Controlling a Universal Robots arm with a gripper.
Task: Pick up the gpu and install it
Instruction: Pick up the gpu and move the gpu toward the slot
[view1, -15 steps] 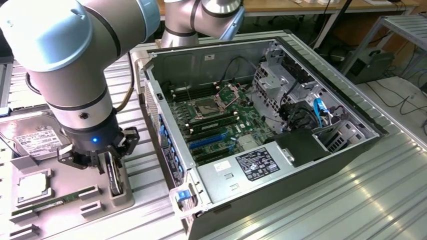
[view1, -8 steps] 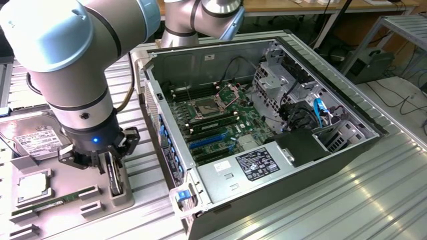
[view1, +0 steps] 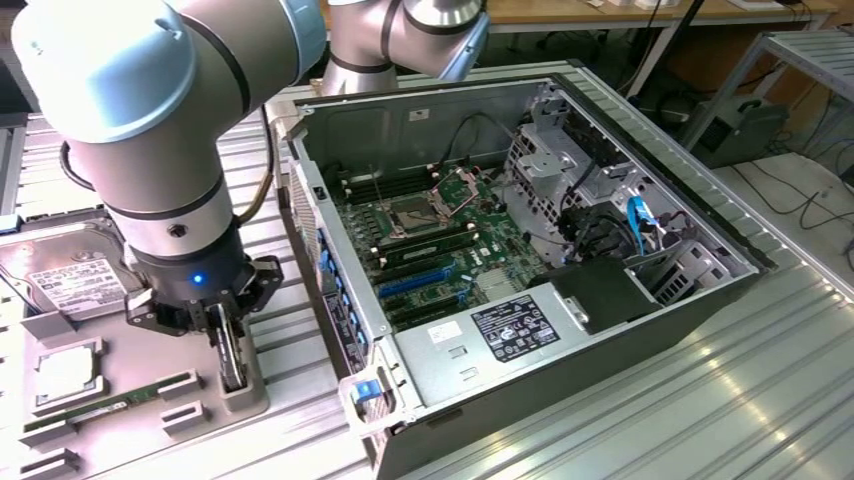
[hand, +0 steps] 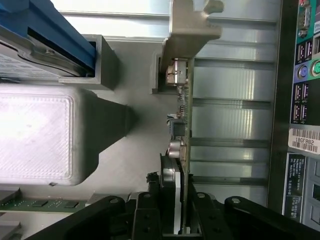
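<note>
Grey holder (view1: 248, 398) slot carries the upright gpu (hand: 186, 115), tool (hand: 176, 207) clamped on it.

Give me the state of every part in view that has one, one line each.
graphics card: standing on edge in its tray holder, not yet installed.
gripper: down at the graphics card's upper edge.
computer case: lying on its side, side panel off, inside exposed.
hard drive: flat in the tray, label up.
memory stick: lying in the tray.
</note>
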